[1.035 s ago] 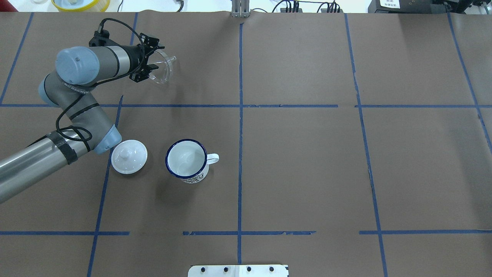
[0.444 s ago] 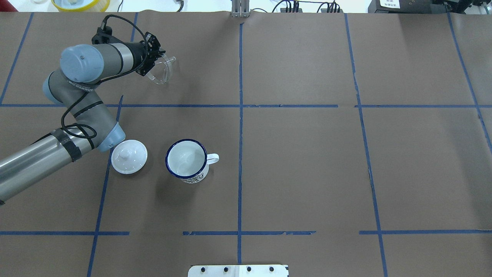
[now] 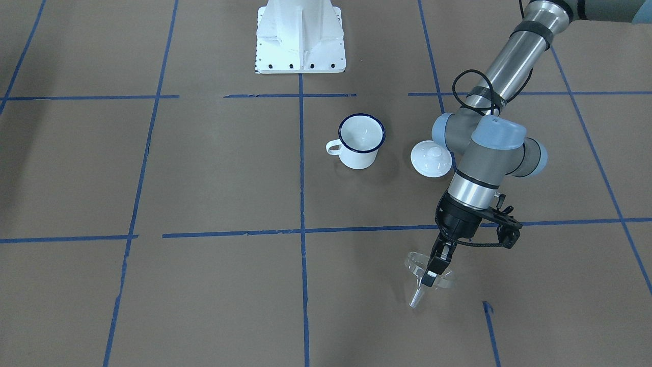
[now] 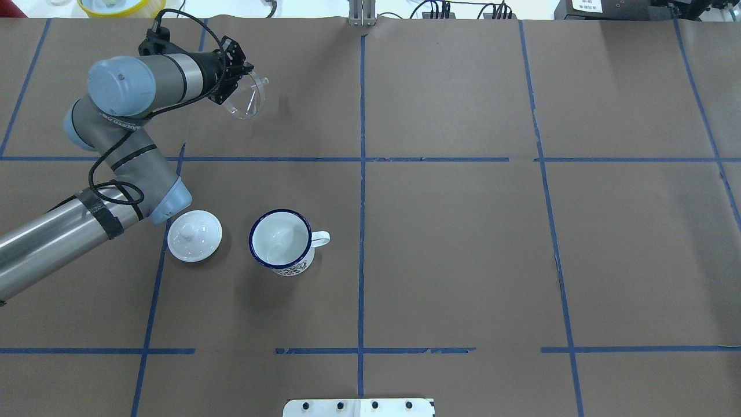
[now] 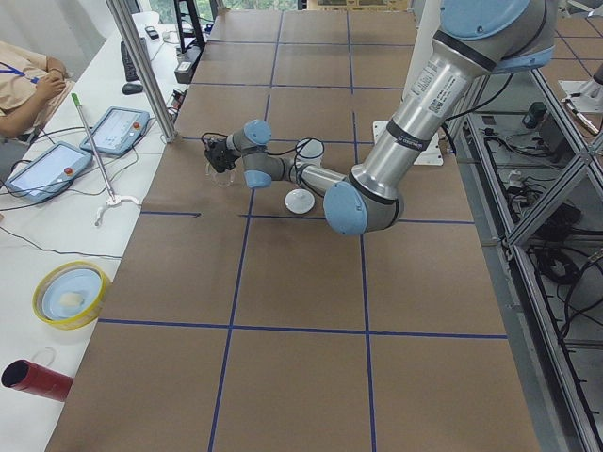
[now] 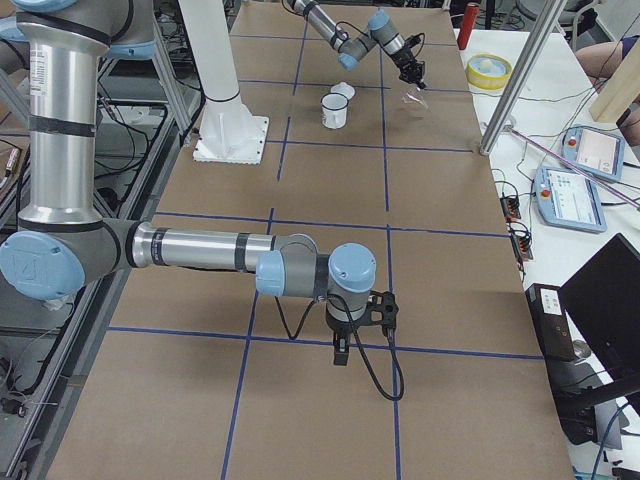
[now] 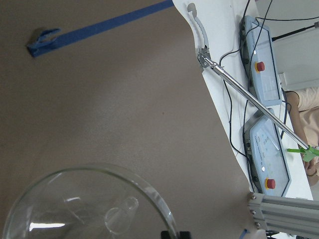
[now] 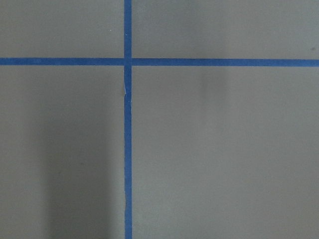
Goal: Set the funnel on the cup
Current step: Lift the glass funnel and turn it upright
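The clear funnel (image 4: 250,103) hangs tilted in my left gripper (image 4: 236,86), which is shut on its rim above the far left part of the table. In the front-facing view the funnel (image 3: 415,297) points its spout down and away from the robot below the left gripper (image 3: 431,277). The left wrist view shows the funnel's rim and spout (image 7: 119,215) from inside. The white cup (image 4: 281,240) with a dark blue rim stands upright and empty, well apart from the funnel, handle to the right. My right gripper (image 6: 340,355) shows only in the right side view; it is open.
A round white knobbed lid (image 4: 194,236) lies just left of the cup, close to my left arm's elbow (image 4: 165,202). Brown paper with blue tape lines (image 4: 362,174) covers the table. Operator tablets (image 7: 269,149) lie past the table's far edge.
My left gripper has turned at the wrist and shifted slightly toward the far edge, carrying the funnel with it. The cup and lid have not moved.
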Robot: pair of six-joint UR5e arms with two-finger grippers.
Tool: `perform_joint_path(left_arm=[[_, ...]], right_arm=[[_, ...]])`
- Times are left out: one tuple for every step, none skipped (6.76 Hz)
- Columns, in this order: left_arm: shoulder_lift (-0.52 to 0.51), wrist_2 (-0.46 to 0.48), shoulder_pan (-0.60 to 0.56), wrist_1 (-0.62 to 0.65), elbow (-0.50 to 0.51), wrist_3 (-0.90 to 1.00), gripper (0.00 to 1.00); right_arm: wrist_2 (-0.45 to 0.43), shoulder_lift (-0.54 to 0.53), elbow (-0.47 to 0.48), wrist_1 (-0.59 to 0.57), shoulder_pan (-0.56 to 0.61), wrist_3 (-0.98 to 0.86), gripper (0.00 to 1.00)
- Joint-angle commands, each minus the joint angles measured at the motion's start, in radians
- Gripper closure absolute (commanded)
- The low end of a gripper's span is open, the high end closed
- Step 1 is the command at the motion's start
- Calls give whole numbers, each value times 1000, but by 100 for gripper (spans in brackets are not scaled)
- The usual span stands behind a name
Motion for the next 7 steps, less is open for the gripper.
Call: perform_joint_path(left_arm=[[-5, -7, -12, 212, -167, 1, 100], [-17, -10, -10, 373, -272, 2, 100], [-28, -16, -4, 587, -421, 2, 100], [-43, -92, -3, 781, -519, 40, 100], [-61, -146, 5, 916, -561, 103, 100], [-94, -185, 32, 1088, -597, 160, 100], [-118, -246, 68, 1296, -659, 253, 100]], right_arm=[[0, 0, 0, 0, 0, 0, 0], [0, 0, 0, 0, 0, 0, 0], [0, 0, 0, 0, 0, 0, 0], [0, 0, 0, 0, 0, 0, 0], [0, 0, 0, 0, 0, 0, 0], [0, 0, 0, 0, 0, 0, 0], [0, 0, 0, 0, 0, 0, 0]])
